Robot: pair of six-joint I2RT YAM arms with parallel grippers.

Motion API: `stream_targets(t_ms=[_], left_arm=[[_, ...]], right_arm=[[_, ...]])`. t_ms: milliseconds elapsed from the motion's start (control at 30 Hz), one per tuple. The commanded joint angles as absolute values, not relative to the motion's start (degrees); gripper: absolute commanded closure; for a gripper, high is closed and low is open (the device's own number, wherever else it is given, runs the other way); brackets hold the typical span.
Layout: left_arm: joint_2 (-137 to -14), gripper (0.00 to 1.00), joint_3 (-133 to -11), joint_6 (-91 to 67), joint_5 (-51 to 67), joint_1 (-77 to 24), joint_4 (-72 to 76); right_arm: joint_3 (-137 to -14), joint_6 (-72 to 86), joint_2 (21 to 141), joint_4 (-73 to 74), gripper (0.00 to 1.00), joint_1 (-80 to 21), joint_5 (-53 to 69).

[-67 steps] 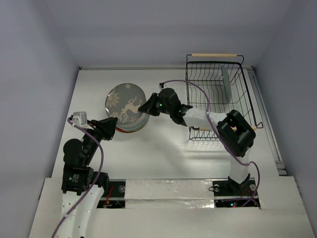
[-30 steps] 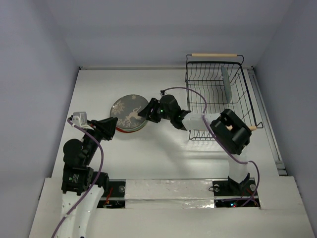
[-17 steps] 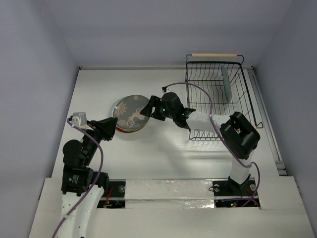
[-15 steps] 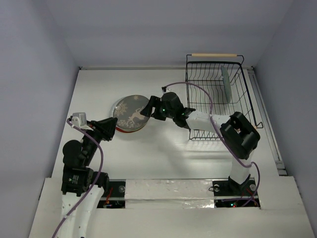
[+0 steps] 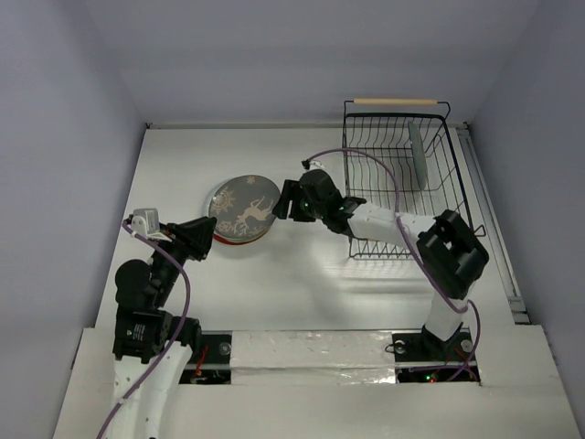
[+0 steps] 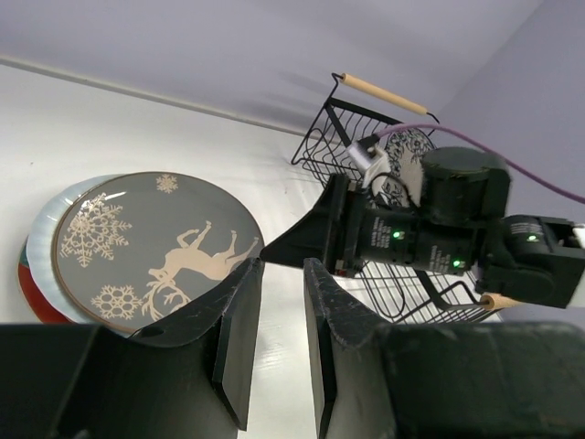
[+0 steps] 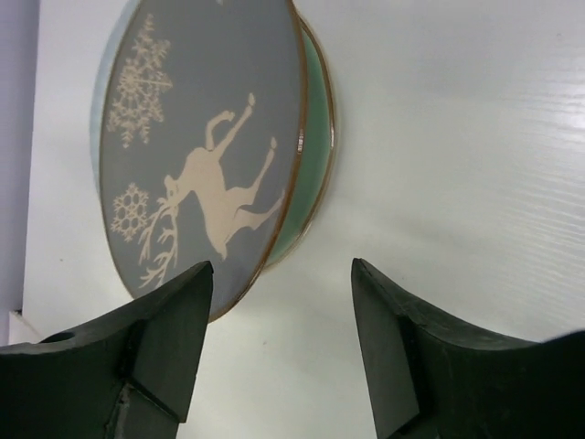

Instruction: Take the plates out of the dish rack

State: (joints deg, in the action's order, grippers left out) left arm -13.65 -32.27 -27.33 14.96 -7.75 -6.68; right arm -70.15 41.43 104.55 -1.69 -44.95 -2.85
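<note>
Plates are seen stacked on the tabletop [image 5: 302,283] directly ahead of the right hand [image 5: 281,199]. The grey deer plate [image 5: 242,206] lies on top. Under it a white plate [image 6: 41,242] shows as a pale rim, and a red plate [image 6: 26,285] shows at the bottom. The near edge of the stack is found just beyond the right hand's fingertips, and no contact can be made out. The fingers of that hand are spread wide apart, and only tabletop and the plate rim are seen between them.

One blue-patterned plate [image 5: 418,154] is stood on edge inside the dish rack [image 5: 384,137], behind the right hand along its forearm. A wooden handle [image 5: 395,101] is carried on the rack's far side.

The left hand [image 6: 281,274] is held on the opposite side of the stack, close to its rim. Its fingers are parted by a narrow slit, and nothing is gripped between them.
</note>
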Motion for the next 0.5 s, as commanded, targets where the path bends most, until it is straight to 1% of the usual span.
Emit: stream_targets(t_ms=[0,33,100,167,200,233,300,333,400,433,467], left_arm=[[-13.01,0.77,-32.96,-27.25,15.47,-7.38,-4.13],[-13.01,0.77,-32.96,-27.16,15.56,-7.38,-4.13],[-13.01,0.77,-32.87,-27.25,15.64,-7.38,-4.22],[-12.83,0.77,-32.87,-27.25,15.56,-7.38,-4.13],[-12.75,0.77,-32.87,-27.25,15.64,-7.38,-4.13],[-12.66,0.77,-32.87,-27.16,15.64,-7.38,-4.13],[-12.48,0.77,-32.87,-27.16,15.56,-7.38,-4.13],[-12.39,0.77,-32.87,-27.16,15.64,-7.38,-4.13],[-12.31,0.77,-32.87,-27.25,15.64,-7.38,-4.13],[-12.22,0.77,-32.87,-27.25,15.73,-7.38,-4.13],[-12.04,0.77,-32.87,-27.25,15.65,-7.38,-4.13]], right_arm=[[-70.93,38.15,99.15,-0.80,0.32,-45.53,-5.89],[-71.10,37.71,97.66,-0.62,0.28,-45.53,-5.63],[-71.28,36.48,95.81,-0.09,0.26,-45.53,-5.54],[-71.28,35.69,92.14,-0.09,0.26,-45.53,-6.32],[-71.19,34.47,90.63,0.00,0.29,-45.53,-7.29],[-70.93,33.58,88.96,1.91,0.44,-45.53,-10.34],[-70.93,29.47,84.06,2.81,0.69,-45.53,-15.88],[-70.84,27.62,82.46,3.94,0.89,-45.53,-23.13],[-71.54,22.71,78.77,6.40,1.00,-42.91,-29.41],[-71.98,21.28,77.88,9.11,1.00,-41.32,-32.84],[-72.77,20.05,77.09,10.53,1.00,-39.48,-33.48]])
